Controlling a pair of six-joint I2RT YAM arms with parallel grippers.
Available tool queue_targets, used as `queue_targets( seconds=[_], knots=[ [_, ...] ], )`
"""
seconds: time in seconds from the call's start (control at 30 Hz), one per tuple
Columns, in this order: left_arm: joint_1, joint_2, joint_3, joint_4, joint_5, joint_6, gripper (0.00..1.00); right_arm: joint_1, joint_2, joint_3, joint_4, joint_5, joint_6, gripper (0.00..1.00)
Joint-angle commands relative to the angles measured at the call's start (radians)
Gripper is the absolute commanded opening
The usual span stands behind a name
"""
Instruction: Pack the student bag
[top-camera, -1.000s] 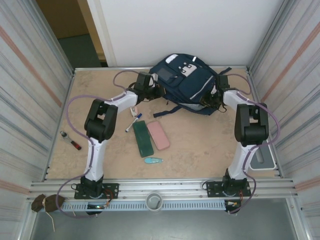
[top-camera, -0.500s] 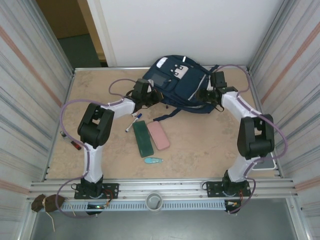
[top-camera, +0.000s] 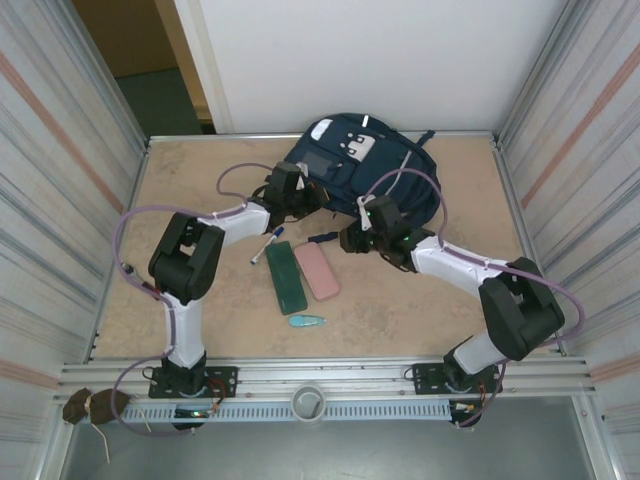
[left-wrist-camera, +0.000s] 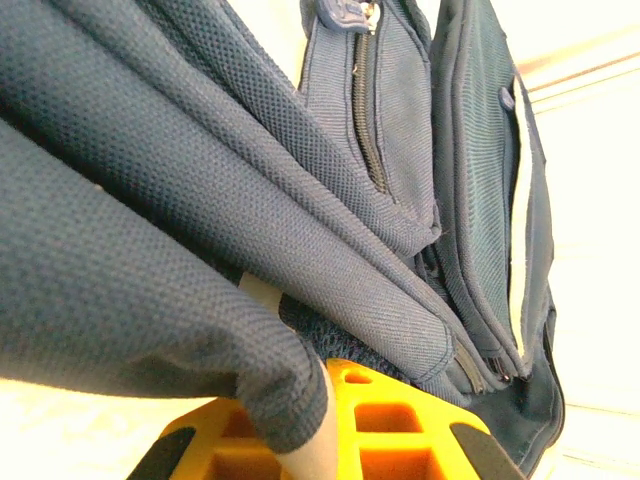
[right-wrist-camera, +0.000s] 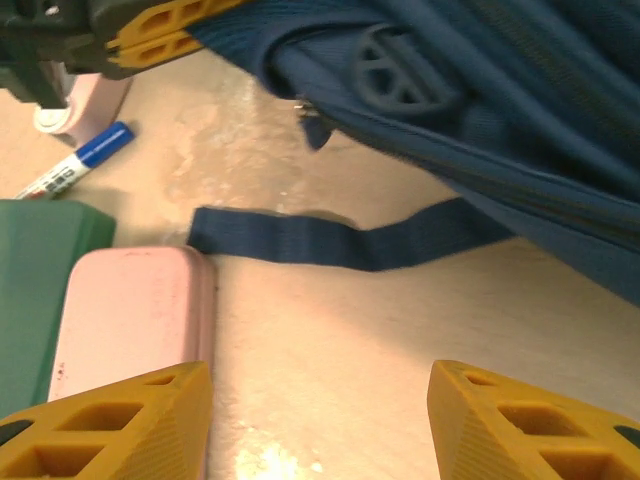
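The left end effector (top-camera: 304, 192) is clamped shut on a fold of the student bag (top-camera: 365, 160), likely anchoring it at the upper centre of the overhead frame. The right end effector (right-wrist-camera: 320, 410) hangs parted and empty over the counter (right-wrist-camera: 400, 310) by the bag's strap, presumably to grip it.

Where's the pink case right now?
Top view, mid-table: the pink case lies right of the green case, in front of the bag, by its strap.

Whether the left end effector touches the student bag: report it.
Touching. The left wrist view shows a fold of the student bag pinched inside the shut left end effector.
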Motion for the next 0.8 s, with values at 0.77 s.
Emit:
queue_targets(
  seconds=[0.77],
  knots=[
    [-0.030,-0.109,-0.001,0.045,0.088,0.003,0.00,0.137,0.392,0.008,0.650,0.482,-0.100,0.52]
  ],
)
